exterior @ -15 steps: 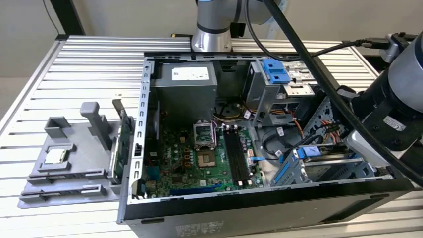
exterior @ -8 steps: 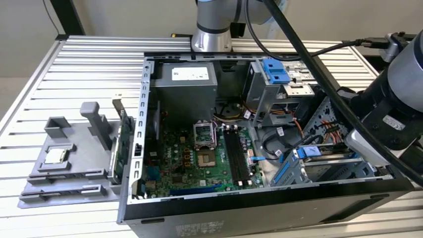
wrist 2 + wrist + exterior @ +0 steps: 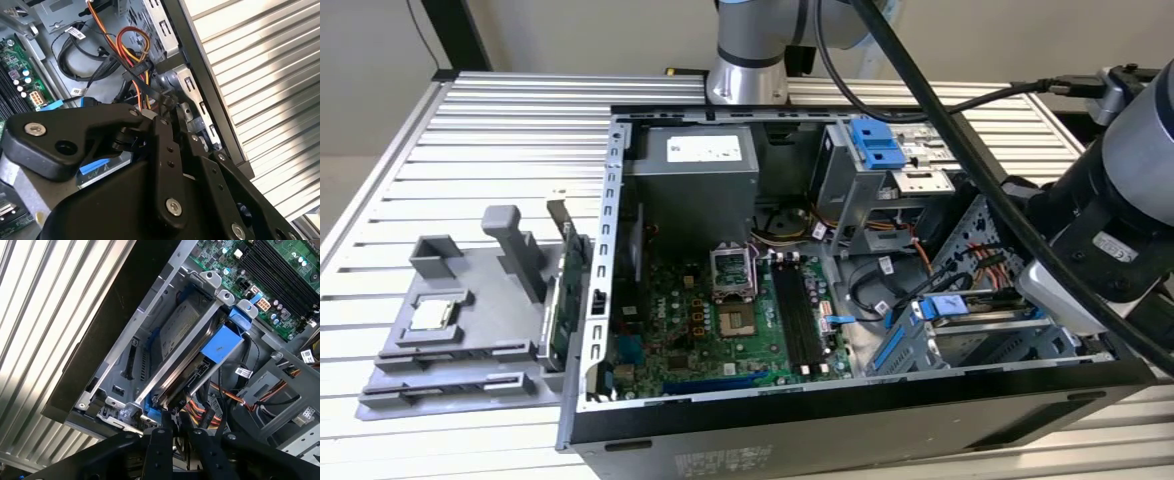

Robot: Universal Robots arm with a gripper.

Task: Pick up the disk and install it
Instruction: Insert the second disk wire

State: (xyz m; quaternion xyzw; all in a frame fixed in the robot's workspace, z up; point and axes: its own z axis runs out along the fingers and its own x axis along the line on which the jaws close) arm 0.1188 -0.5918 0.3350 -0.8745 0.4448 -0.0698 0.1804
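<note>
The disk (image 3: pixel 182 325) lies inside the metal drive cage (image 3: pixel 165 372) at the case's corner, its silver face showing through the cage opening and its blue rail tab (image 3: pixel 222 345) at the inner end. In the exterior view the disk's blue frame (image 3: pixel 947 306) sits low on the exterior view's right, just beside the arm's wrist (image 3: pixel 1107 230). In the first wrist view my gripper (image 3: pixel 175 422) is shut, its tips right at the disk's near end beside the cage post. In the second wrist view the gripper (image 3: pixel 159 116) is among the black linkages, tips together against the cage wall.
Orange, yellow and black cables (image 3: pixel 132 45) hang close behind the cage. The motherboard (image 3: pixel 720 320) covers part of the case floor, with a grey power-supply box (image 3: pixel 694 160) at the back. A grey fixture (image 3: pixel 454 320) holding a small chip stands on the slatted table (image 3: pixel 480 140).
</note>
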